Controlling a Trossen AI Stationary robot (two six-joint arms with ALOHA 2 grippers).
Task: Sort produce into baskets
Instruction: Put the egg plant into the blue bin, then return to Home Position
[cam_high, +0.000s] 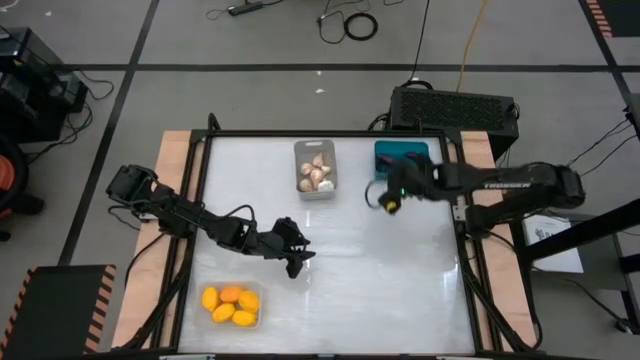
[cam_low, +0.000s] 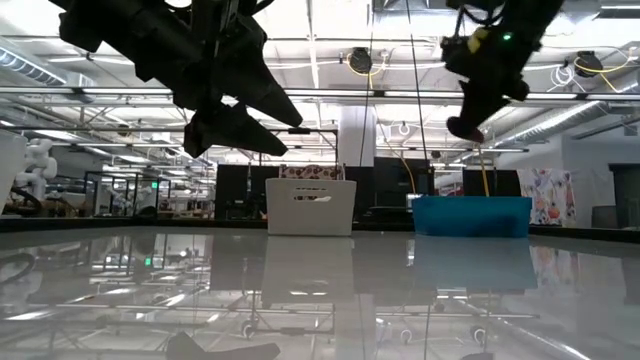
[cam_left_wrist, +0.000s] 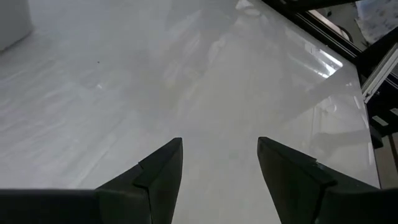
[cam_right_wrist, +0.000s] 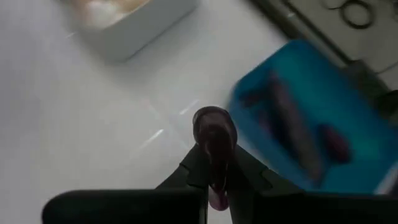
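**Three baskets on the table, one small eggplant in the right gripper**

Three baskets stand on the white table (cam_high: 400, 280), well apart from each other. The teal basket (cam_high: 400, 153) is at the far edge on the right side, and dark purple eggplant pieces (cam_right_wrist: 292, 124) lie inside it. The pale grey basket (cam_high: 315, 168) stands to its left, also near the far edge, and it holds whitish garlic bulbs (cam_high: 316, 175). The clear basket (cam_high: 233, 305) is at the near edge on the left, with yellow and orange fruits (cam_high: 230, 303) in it.

The left gripper (cam_high: 296, 262) hangs above the bare table between the grey and the clear basket. Its fingers (cam_left_wrist: 158, 171) stand apart and hold nothing.

The right gripper (cam_right_wrist: 214, 168) is in the air just beside the teal basket, on its near side. Its fingers are closed on a small purple eggplant (cam_right_wrist: 214, 134), which sticks out past the fingertips.
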